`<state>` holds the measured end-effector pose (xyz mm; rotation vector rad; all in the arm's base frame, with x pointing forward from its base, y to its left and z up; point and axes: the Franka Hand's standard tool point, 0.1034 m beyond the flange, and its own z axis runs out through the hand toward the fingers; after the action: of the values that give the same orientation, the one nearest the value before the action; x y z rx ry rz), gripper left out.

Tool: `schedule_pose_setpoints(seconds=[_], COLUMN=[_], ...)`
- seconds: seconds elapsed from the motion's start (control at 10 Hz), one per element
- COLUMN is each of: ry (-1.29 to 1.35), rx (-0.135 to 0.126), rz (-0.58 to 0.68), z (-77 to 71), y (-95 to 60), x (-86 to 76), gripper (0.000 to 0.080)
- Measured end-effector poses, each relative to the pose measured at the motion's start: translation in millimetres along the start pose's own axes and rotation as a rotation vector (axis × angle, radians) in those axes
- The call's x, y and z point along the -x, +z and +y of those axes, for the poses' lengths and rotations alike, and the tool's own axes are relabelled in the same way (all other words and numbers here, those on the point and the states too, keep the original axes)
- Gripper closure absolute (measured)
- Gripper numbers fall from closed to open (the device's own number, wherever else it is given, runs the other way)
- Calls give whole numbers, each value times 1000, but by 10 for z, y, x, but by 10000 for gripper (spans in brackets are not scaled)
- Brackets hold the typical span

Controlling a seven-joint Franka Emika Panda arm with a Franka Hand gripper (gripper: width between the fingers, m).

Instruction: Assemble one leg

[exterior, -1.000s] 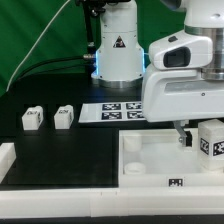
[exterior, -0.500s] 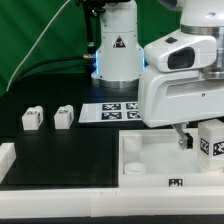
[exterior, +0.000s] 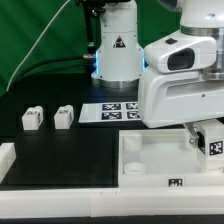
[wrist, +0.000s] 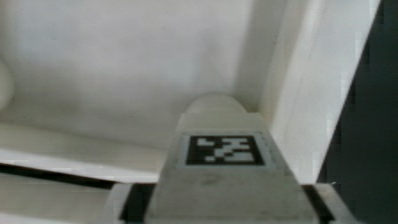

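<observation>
My gripper [exterior: 203, 141] is shut on a leg [exterior: 213, 143], a small white block with a black-and-white tag, and holds it upright over the far right part of the large white tray [exterior: 150, 160]. In the wrist view the leg [wrist: 224, 150] runs out between my dark fingers [wrist: 146, 202], tag facing the camera, with my gripper [wrist: 228, 207] closed on its sides and the tray's white floor and wall [wrist: 107, 80] behind it. Whether the leg touches the tray cannot be told.
Two more legs [exterior: 32, 119] [exterior: 65, 116] lie on the black table at the exterior view's left. The marker board [exterior: 115, 112] lies behind the tray. The robot base [exterior: 117, 50] stands at the back. A white rail [exterior: 8, 152] borders the front left.
The gripper has closed on the leg. The other legs and the tray have not moved.
</observation>
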<state>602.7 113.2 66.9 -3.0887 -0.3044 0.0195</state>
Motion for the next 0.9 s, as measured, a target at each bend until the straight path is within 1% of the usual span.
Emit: schedule_pose_setpoints(seconds=[0.3, 0.5, 0.7, 0.9], ry=[38, 345, 561, 798], rx=[-2, -23, -15, -18], rz=[0, 2, -1, -5], z=[-3, 8, -19, -35], y=[1, 6, 11, 13], x=[0, -1, 7, 8], gripper=[510, 510, 508, 508])
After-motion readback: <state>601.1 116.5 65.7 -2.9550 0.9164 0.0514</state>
